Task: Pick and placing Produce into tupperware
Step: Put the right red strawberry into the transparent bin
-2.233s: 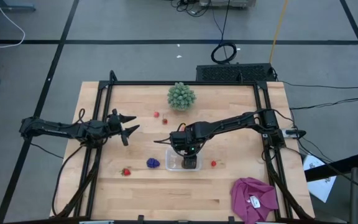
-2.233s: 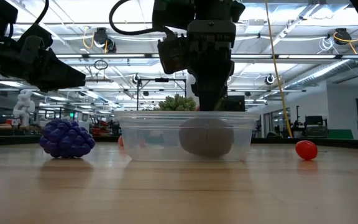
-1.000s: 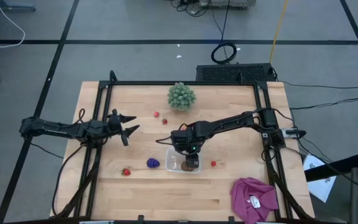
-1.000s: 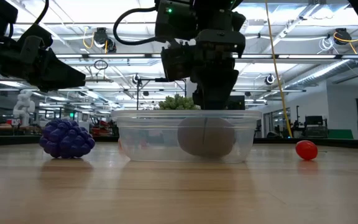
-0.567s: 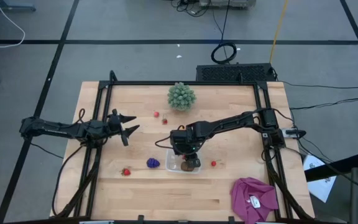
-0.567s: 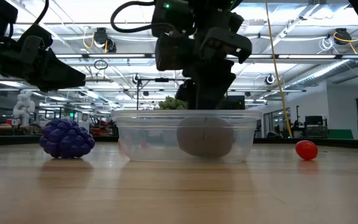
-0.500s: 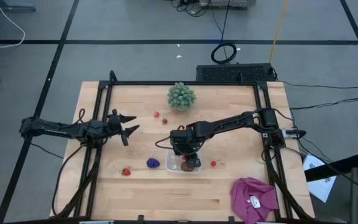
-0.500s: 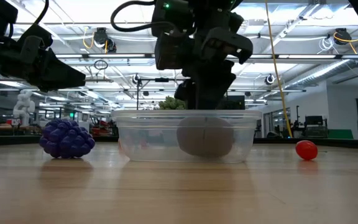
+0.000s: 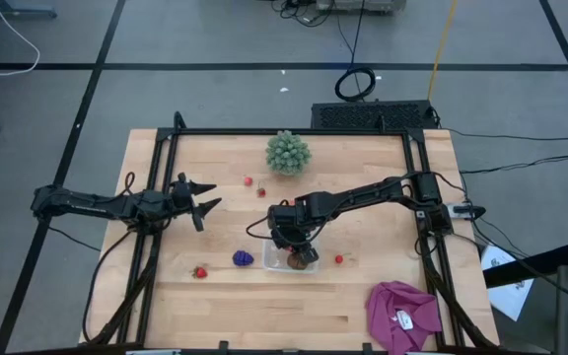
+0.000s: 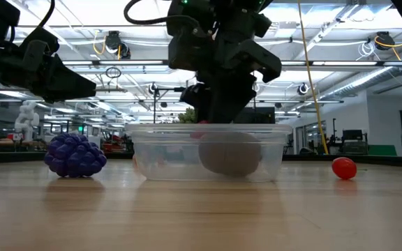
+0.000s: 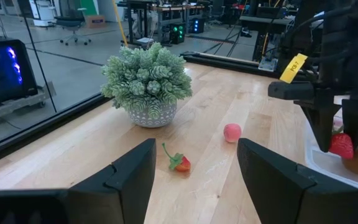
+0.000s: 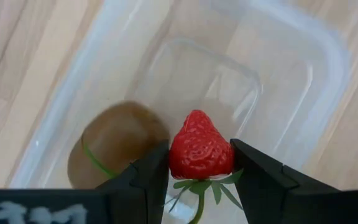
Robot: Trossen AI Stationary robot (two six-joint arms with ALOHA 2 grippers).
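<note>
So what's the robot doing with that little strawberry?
The right gripper is pinching a strawberry and holding it above the clear tupperware, ready to put it in. A brown kiwi already lies inside. The purple grapes and another strawberry sit on the table to the left of the tub, not yet packed. The left gripper waits open off to the side, holding nothing.

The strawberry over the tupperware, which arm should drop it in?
Right: its tool already grips the strawberry over the tupperware, beside the kiwi. The left tool waits open, well away.
</note>
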